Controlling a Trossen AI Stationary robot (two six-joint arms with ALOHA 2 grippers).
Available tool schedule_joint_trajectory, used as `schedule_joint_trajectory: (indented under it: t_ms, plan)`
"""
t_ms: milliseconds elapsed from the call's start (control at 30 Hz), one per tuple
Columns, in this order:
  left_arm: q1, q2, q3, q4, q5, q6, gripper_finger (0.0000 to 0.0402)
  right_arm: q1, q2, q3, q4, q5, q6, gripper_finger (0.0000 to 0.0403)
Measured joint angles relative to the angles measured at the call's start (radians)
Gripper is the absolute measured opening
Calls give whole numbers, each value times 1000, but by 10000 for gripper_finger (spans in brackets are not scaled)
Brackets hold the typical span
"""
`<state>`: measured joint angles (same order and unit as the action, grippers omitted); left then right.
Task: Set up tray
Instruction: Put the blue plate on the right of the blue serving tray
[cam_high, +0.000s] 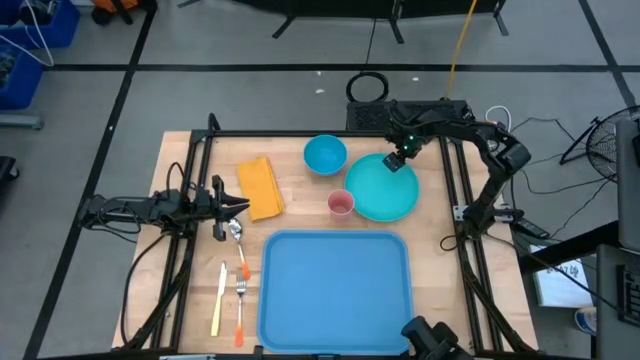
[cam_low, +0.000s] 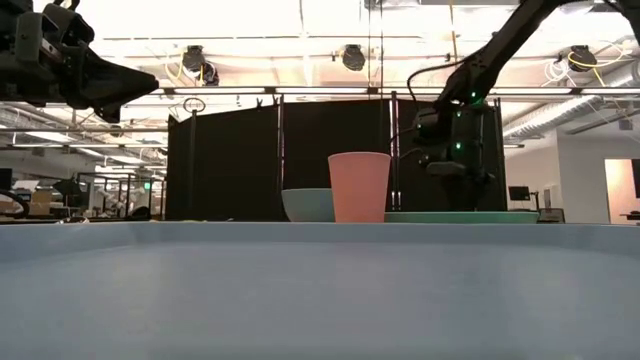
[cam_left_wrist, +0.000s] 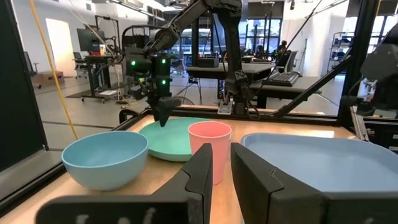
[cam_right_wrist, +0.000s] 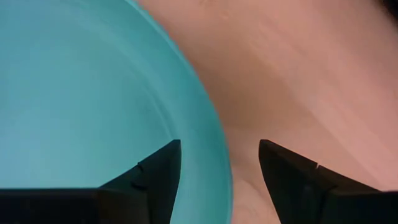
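Observation:
The large blue tray (cam_high: 335, 285) lies flat at the table's near middle, with nothing on it. The turquoise plate (cam_high: 382, 190) rests on the wood beyond the tray's right part. My right gripper (cam_high: 396, 160) hangs over the plate's far rim (cam_right_wrist: 214, 134), pointing down and open. One finger stands over the plate's inside and the other over bare wood, and I see no touch. My left gripper (cam_high: 243, 207) is slightly open and held level above the table's left part, beside the yellow napkin (cam_high: 260, 187) and pointing toward the pink cup (cam_left_wrist: 209, 149).
A blue bowl (cam_high: 325, 154) stands left of the plate, and the pink cup (cam_high: 341, 204) stands upright between plate and tray. A spoon (cam_high: 237, 240), a knife (cam_high: 217, 300) and a fork (cam_high: 241, 300) lie left of the tray. A black frame borders the table.

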<state>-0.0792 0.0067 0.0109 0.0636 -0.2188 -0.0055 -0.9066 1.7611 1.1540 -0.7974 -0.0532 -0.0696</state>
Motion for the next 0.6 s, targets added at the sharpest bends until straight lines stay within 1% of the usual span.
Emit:
schedule_joint_trajectory:
  t_ms: [200, 300, 433, 600]
  plan:
    - [0, 0, 0, -1, 0, 0, 63, -2, 64, 0, -8, -1, 5, 186]
    - [0, 0, 0, -1, 0, 0, 63, -2, 67, 2, -13, 0, 1, 167]
    - [0, 0, 0, -1, 0, 0, 63, -2, 58, 0, -16, 0, -10, 119]
    - [0, 0, 0, -2, 0, 0, 63, -2, 53, 2, -19, 1, -23, 40]
